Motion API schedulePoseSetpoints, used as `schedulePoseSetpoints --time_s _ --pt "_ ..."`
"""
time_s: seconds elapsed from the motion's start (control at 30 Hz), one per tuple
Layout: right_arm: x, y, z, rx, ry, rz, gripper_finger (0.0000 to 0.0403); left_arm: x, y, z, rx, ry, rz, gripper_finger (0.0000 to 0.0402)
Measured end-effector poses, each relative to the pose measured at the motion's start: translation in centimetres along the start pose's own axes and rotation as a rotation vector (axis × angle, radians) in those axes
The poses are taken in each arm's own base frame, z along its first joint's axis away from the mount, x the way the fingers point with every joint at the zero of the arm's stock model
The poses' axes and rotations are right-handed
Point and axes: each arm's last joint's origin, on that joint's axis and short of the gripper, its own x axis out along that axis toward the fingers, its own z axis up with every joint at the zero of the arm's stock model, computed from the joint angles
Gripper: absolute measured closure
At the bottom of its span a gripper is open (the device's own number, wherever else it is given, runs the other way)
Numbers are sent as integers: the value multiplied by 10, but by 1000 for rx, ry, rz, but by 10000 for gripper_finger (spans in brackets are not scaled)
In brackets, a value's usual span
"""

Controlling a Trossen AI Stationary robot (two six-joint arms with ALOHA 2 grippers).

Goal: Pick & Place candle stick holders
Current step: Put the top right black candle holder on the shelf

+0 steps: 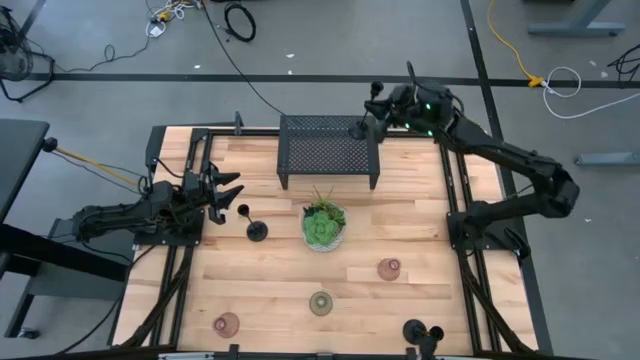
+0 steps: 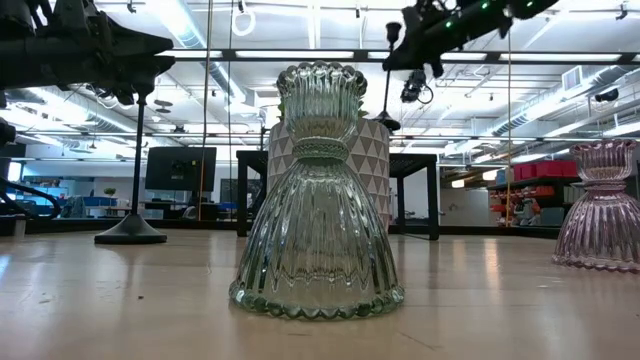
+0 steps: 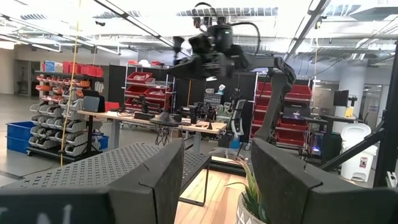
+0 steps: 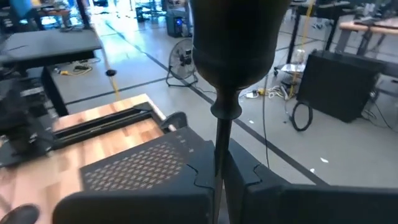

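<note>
**A:** Where does it stand?

**B:** The right gripper [image 1: 372,108] is over the far right corner of the black mesh rack [image 1: 329,147], fingers clamped on the thin stem of a black candle holder [image 4: 231,56]. In the right wrist view the stem runs down between the fingers, with the cup above them. The low view shows its round base hanging in the air above the rack.

**A:** So it's placing that one?

**B:** That's my guess, onto the rack top. To do it well, keep the stem upright, lower slowly until the whole base sits flat on the mesh, away from the edge, then let go and lift straight up so the fingers don't catch the cup.

**A:** And the left arm?

**B:** The left gripper [image 1: 226,191] hovers at the left side of the table [image 1: 420,240], fingers spread and holding nothing. A second black holder [image 1: 251,223] stands on the wood just beside it, apart from the fingers. It could be next.

**A:** The others?

**B:** A third black holder [image 1: 420,332] is at the near edge on the right. Three glass cups sit in the near half: a pink one [image 1: 389,268], a green one [image 1: 320,302] and another pink one [image 1: 227,323]. The potted plant [image 1: 324,222] is in the middle, near enough to the second holder that a sideways swing could clip it.
</note>
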Motion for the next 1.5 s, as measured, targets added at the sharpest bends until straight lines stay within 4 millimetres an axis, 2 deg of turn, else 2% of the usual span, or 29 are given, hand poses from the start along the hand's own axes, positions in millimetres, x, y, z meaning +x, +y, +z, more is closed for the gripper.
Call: schedulePoseSetpoints --time_s 0.33,0.57,1.5 --pt "41 -41 -13 82 89 -25 398 0 0 0 5 0 0 211" --pt "58 -51 -21 99 124 -38 399 0 0 0 6 0 0 211" --pt "59 -51 -21 98 125 -17 395 0 0 0 3 0 0 211"
